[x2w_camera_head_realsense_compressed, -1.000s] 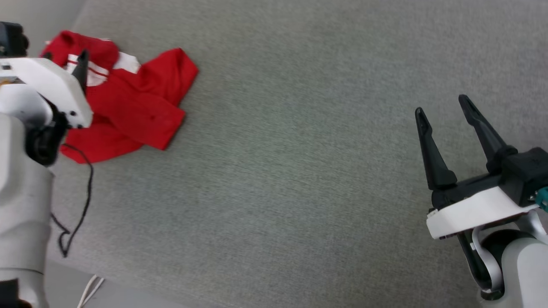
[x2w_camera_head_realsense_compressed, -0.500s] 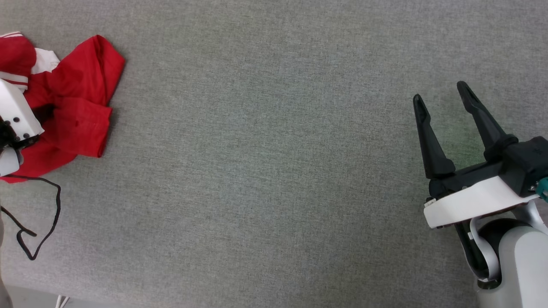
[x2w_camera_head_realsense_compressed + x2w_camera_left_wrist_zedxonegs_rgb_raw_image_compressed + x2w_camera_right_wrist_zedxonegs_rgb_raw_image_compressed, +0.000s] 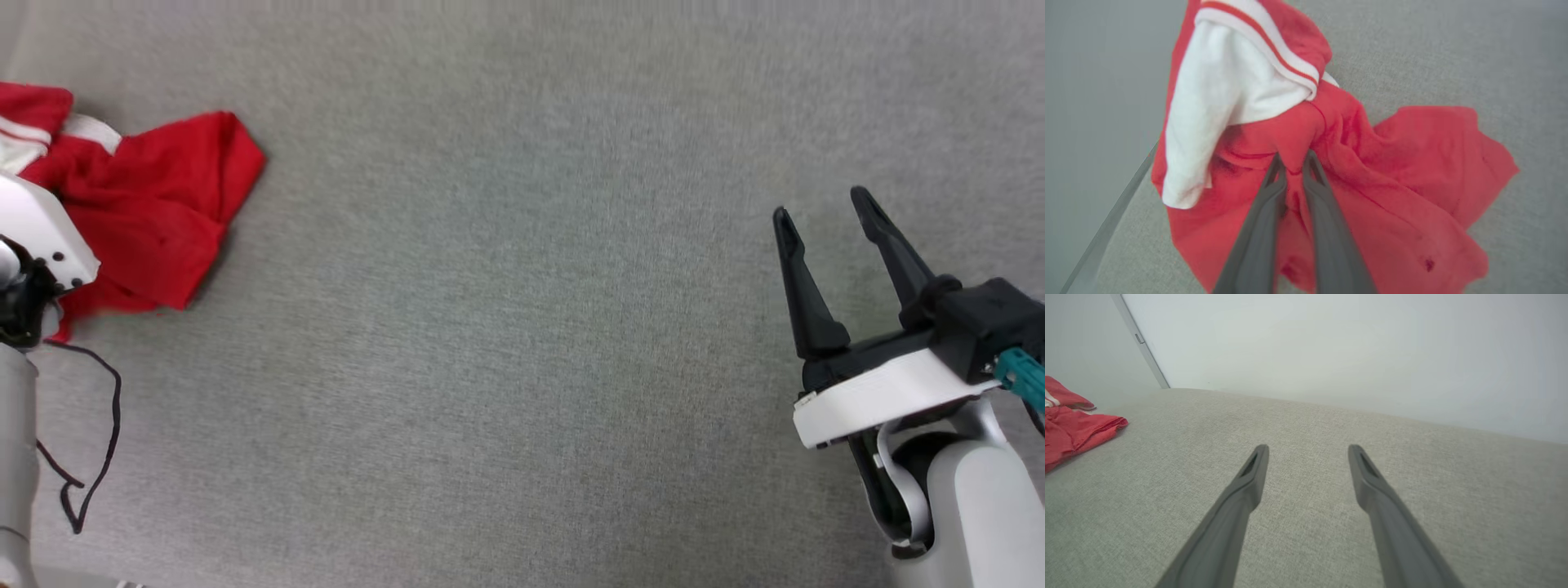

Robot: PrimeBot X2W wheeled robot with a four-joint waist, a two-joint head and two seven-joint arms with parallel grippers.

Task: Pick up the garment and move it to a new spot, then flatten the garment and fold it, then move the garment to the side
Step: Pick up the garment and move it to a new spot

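The garment (image 3: pixel 155 204) lies crumpled on the grey woven surface (image 3: pixel 522 343), bunched into loose folds; the left hand (image 3: pixel 1294 157) is down on it, the two dark fingers drawn almost together and pinching a raised fold of red cloth near the garment's middle; the cloth rises into a small peak right at the tips. A white sleeve (image 3: pixel 1208 114) with red-and-white striped trim lies just beside that pinched fold, draped over the red body; the rest of the garment spreads away from the fold in soft wrinkles onto the surface. The right hand (image 3: pixel 820 204) is well apart from the garment, across a wide stretch of surface; its fingers stand spread wide with nothing between them. A thin black cable (image 3: pixel 106 425) loops near the garment's near edge, beside the left arm; a pale wall (image 3: pixel 1331 343) rises beyond the garment.
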